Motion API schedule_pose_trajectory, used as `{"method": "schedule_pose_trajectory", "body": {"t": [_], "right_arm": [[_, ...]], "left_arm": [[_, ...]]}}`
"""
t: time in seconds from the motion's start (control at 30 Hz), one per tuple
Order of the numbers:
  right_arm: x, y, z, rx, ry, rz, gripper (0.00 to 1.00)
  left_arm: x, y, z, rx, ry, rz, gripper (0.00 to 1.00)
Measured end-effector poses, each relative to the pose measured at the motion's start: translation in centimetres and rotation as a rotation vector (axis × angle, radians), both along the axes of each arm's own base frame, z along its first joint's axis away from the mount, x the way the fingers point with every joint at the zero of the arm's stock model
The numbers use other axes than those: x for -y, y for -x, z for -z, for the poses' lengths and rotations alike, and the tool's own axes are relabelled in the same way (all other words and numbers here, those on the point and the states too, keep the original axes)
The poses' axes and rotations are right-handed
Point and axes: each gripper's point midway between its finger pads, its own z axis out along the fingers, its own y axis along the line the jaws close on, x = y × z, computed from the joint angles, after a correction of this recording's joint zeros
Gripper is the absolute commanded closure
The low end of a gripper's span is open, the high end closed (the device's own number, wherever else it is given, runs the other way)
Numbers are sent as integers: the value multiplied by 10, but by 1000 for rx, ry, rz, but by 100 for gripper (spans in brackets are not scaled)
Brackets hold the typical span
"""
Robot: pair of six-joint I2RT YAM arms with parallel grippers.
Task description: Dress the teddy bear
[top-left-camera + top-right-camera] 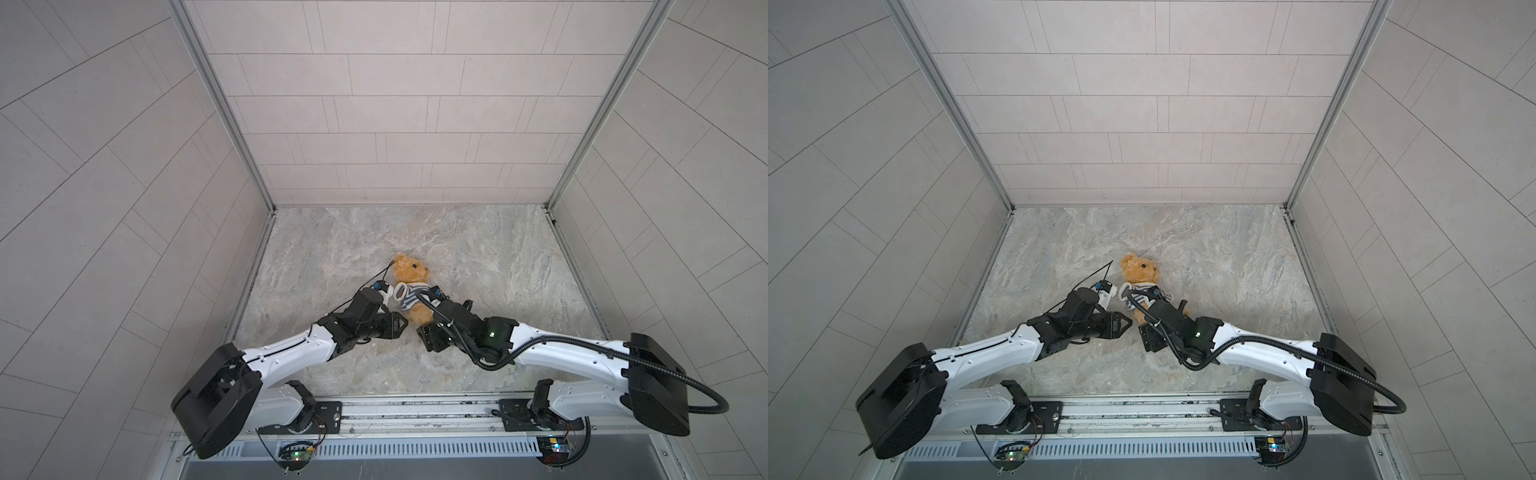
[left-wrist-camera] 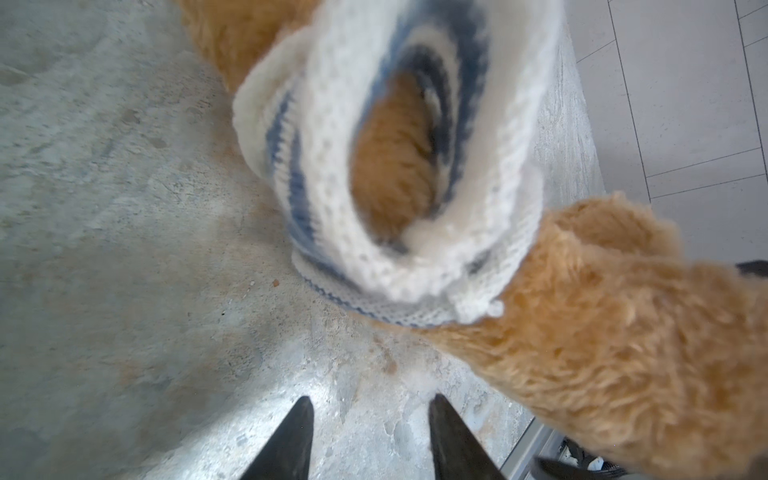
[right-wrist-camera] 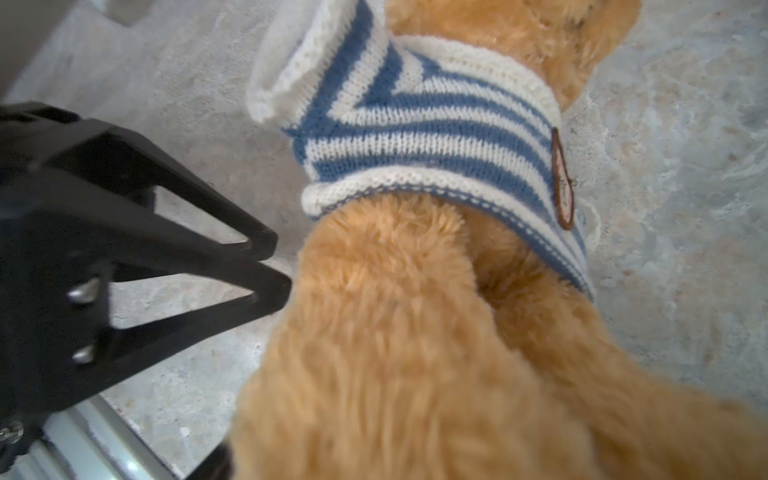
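Marble table (image 1: 498, 257); teddy bear (image 1: 409, 268) laid mid-frame; left gripper (image 2: 372, 419) parted, facing sleeve (image 2: 328, 137) for arm (image 2: 395, 166); right gripper (image 1: 424, 332): could not tell.

The left arm (image 1: 286, 353) and the right arm (image 1: 573, 353) share one build: glossy white moulded shells between matte black joint housings, each with a big rounded black block at the elbow. A ribbed black conduit (image 1: 685, 382) runs along the right arm; a thin black wire (image 1: 282, 346) lies along the left arm's white shell. A small green light (image 1: 492, 333) glows on the right arm's wrist housing. The left hand (image 3: 274, 262) has black tapering fingers (image 3: 262, 245) built as open triangular frames, with two silver screws (image 3: 83, 290) near their root. Both bases sit on black plates bolted to a silver rail (image 1: 415, 409).
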Motion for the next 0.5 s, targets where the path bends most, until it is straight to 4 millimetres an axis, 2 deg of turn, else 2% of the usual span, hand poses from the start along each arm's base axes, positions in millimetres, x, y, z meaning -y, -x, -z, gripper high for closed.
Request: {"method": "schedule_pose_trajectory", "body": {"t": [0.07, 0.13, 0.23, 0.4, 0.5], "right_arm": [[1, -3, 10, -15, 22, 10, 44], [2, -4, 15, -24, 32, 18, 49], [2, -6, 13, -18, 30, 22, 56], [3, -6, 4, 6, 25, 10, 71], [6, -5, -3, 30, 31, -11, 84]], "left_arm": [[-1, 1, 1, -1, 5, -4, 52], [-2, 2, 0, 1, 10, -6, 52], [-5, 5, -5, 16, 26, -9, 52], [-13, 8, -29, 69, 68, -24, 53], [-21, 9, -48, 114, 97, -44, 55]]}}
